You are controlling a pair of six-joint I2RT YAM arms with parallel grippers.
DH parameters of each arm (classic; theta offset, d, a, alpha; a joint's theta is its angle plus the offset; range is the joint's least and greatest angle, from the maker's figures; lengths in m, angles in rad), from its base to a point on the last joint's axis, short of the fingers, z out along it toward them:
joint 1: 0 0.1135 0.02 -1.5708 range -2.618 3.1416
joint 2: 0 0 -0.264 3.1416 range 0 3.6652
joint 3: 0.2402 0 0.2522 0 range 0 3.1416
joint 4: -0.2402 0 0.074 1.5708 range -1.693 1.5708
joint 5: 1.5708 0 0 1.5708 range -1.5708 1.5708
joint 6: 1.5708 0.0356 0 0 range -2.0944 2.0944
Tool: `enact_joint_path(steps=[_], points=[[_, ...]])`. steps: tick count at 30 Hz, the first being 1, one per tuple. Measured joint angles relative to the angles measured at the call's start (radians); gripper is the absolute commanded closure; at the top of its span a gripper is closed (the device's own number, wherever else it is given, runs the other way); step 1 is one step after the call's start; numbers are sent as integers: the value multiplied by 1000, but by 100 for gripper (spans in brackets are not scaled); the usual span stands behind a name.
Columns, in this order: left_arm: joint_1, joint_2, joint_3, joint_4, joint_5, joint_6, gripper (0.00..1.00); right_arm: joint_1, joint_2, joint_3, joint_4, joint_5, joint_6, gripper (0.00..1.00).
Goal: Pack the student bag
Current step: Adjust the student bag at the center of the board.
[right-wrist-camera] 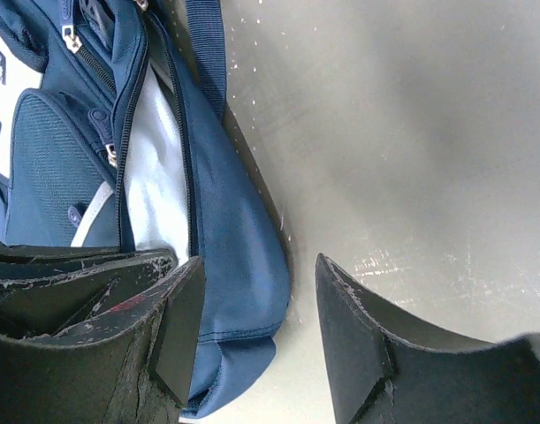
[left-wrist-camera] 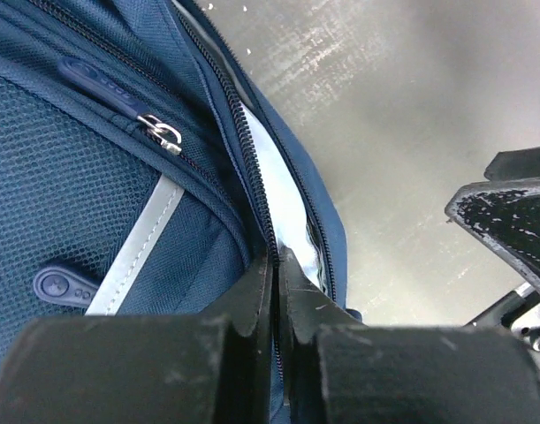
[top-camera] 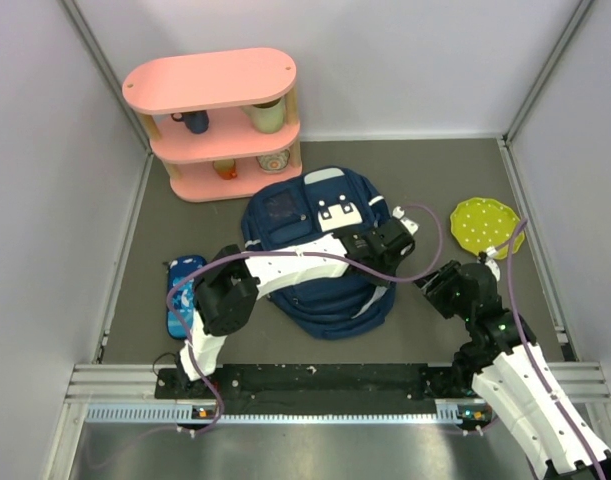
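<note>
Three views, entered in turn.

Top external. Item one: student bag [top-camera: 330, 305], navy, lying flat at the middle of the worktop [top-camera: 425, 180], partly under my left arm. The left gripper [top-camera: 390, 240] sat at the bag's right side. The right gripper [top-camera: 447, 285] stood just beside that same side, toward the near right corner. Also present: pink shelf [top-camera: 215, 85] at the far left corner, green plate [top-camera: 485, 225] by the right edge, pencil case [top-camera: 180, 295] by the left edge. I could not read either gripper's opening from here.

Left wrist. The fingers were nearly together, pinching the bag's zip edge [left-wrist-camera: 268, 221]. Pale lining [left-wrist-camera: 283, 190] showed in the parted seam, with a zip pull [left-wrist-camera: 163, 134] nearby. Only this view showed the pinch.

Right wrist. The jaws stood about half apart with nothing held. The bag's blue side appeared between them, but I could not tell whether a finger touched it. Only this view showed how far the mouth gaped.

Handling, my judgement: soft, limp fabric, light while unpacked, apt to sag and fold. It is best taken by the stiffer zip edge, one gripper on each side of the mouth.
</note>
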Motion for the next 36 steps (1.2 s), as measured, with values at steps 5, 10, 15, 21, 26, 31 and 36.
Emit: enact_joint_path(steps=[5, 10, 15, 21, 26, 31, 36], points=[[-8, 0, 13, -34, -43, 4, 100, 0, -2, 0, 3, -11, -1, 47], [-17, 42, 74, -77, -66, 19, 100, 0, -10, -14, 7, -20, -1, 46], [-39, 130, 169, -146, -103, 35, 100, 0, -24, -24, 11, -24, 0, 45], [-50, 184, 192, -177, -130, 31, 100, 0, -47, -28, 8, -24, 5, 44], [-50, 183, 188, -177, -127, 21, 60, 0, -60, -33, 2, -18, 6, 43], [-53, 130, 133, -159, -95, 5, 29, 0, -61, -33, 1, -14, 6, 40], [-56, 37, 115, -164, -100, 4, 20, 0, -73, -33, -15, -15, 6, 37]])
